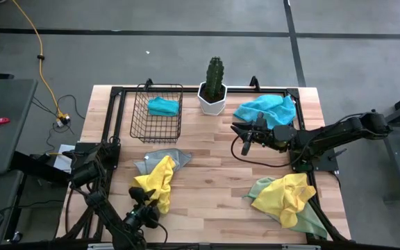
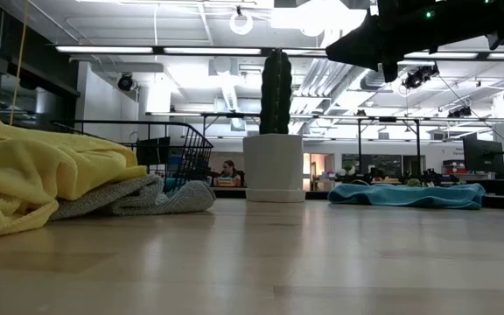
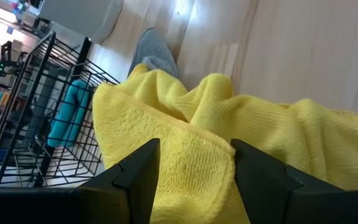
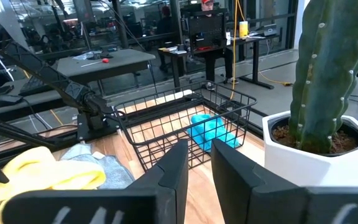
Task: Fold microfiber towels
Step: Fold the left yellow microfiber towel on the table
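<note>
The left gripper (image 1: 146, 210) sits at the 7 o'clock edge of the light wooden table (image 1: 207, 167), its dark fingers (image 3: 138, 177) partly open with the soft bright yellow microfiber towel (image 1: 155, 183) bunched between them; the cloth fills the gap, but a firm pinch cannot be confirmed. This yellow towel lies crumpled on top of a grey microfiber towel (image 1: 167, 159), both just toward 6 o'clock from the black wire basket (image 1: 157, 114). The basket, at 11 o'clock, holds a folded turquoise microfiber towel (image 1: 163, 105). The right gripper (image 1: 245, 143) hangs above the table centre, clear of any cloth, its fingers close together with a narrow gap and nothing between them. Another turquoise towel (image 1: 266, 109) lies loose at 1 o'clock beside the green cactus in a white pot (image 1: 214, 87), and a second yellow towel (image 1: 287, 197) rests over a pale green towel (image 1: 310, 221) at 4 o'clock. Judged step: start of folding the near yellow towel, still unspread. Next move calls for closing on a corner or edge only, lifting it free of the grey cloth, and laying it flat before any fold; the idle right arm would need a second corner
</note>
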